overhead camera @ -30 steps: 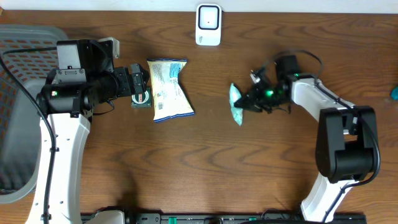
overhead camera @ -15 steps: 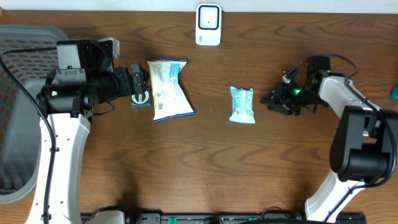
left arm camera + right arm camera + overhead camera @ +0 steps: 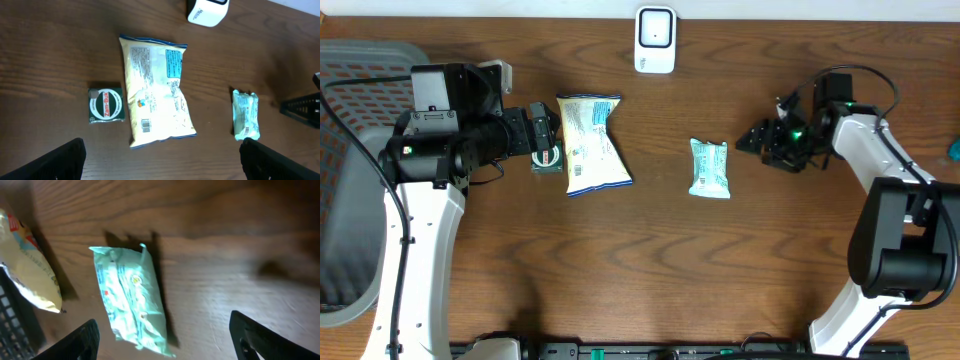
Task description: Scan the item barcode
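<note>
Noting grey basket [image 3: 350, 110] at far left of tabletop [image 3: 640, 270]. Left pincer [image 3: 161, 155] spread wide, empty, above green tin [image 3: 105, 105]; tin just beside yellow-white snack bag [image 3: 155, 95]. White scanner [image 3: 655, 40] at far edge, centre. Teal packet [image 3: 709, 168] flat on tabletop right of bag, touching nothing. Right pincer [image 3: 752, 145] near its right side, fingers well apart, holding nothing.
</note>
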You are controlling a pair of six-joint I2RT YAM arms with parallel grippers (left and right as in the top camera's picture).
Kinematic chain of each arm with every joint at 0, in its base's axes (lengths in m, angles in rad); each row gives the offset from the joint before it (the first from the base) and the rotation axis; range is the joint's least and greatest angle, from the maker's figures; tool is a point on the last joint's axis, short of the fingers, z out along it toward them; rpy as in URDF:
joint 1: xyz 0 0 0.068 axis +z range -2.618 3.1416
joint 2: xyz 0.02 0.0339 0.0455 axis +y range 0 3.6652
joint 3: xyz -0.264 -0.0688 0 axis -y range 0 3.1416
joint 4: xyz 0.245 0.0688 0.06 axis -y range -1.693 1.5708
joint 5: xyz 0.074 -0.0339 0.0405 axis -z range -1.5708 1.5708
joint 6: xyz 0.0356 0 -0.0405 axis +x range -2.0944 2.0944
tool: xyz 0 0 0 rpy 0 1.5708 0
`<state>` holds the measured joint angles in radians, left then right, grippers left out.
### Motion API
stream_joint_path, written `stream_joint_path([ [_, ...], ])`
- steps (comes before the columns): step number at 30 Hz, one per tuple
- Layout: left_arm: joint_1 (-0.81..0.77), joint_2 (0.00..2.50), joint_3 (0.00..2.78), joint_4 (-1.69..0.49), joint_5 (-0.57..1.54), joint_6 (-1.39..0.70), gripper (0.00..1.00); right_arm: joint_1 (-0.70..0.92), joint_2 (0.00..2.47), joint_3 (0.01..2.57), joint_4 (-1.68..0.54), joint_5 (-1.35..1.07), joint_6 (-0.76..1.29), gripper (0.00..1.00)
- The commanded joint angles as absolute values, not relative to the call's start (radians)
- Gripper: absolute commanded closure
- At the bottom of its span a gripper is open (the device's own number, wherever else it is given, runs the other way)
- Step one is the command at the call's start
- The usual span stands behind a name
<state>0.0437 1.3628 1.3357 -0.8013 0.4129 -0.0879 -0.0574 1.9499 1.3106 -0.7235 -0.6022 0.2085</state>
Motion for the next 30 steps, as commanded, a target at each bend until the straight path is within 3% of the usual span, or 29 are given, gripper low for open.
stream_joint_path([
  [1,0.043,1.365,1.337,-0.801,0.406,-0.075,0.02,-0.018,1.953,1.269,-0.683,-0.600,0.230,0.24],
  [14,0.043,1.365,1.337,-0.801,0.406,-0.075,0.02,0.028,2.065,1.235,-0.616,-0.605,0.265,0.32],
  [19,0.043,1.365,1.337,-0.800,0.406,-0.075,0.02,0.041,2.104,1.235,-0.606,-0.616,0.265,0.46],
  [25,0.043,1.365,1.337,-0.801,0.406,-0.075,0.02,0.080,2.131,1.235,-0.589,-0.612,0.265,0.45],
  [27,0.043,1.365,1.337,-0.800,0.406,-0.075,0.02,0.091,2.131,1.235,-0.585,-0.612,0.265,0.62],
  [30,0.043,1.365,1.337,-0.801,0.406,-0.075,0.03,0.094,2.131,1.235,-0.572,-0.611,0.276,0.99],
])
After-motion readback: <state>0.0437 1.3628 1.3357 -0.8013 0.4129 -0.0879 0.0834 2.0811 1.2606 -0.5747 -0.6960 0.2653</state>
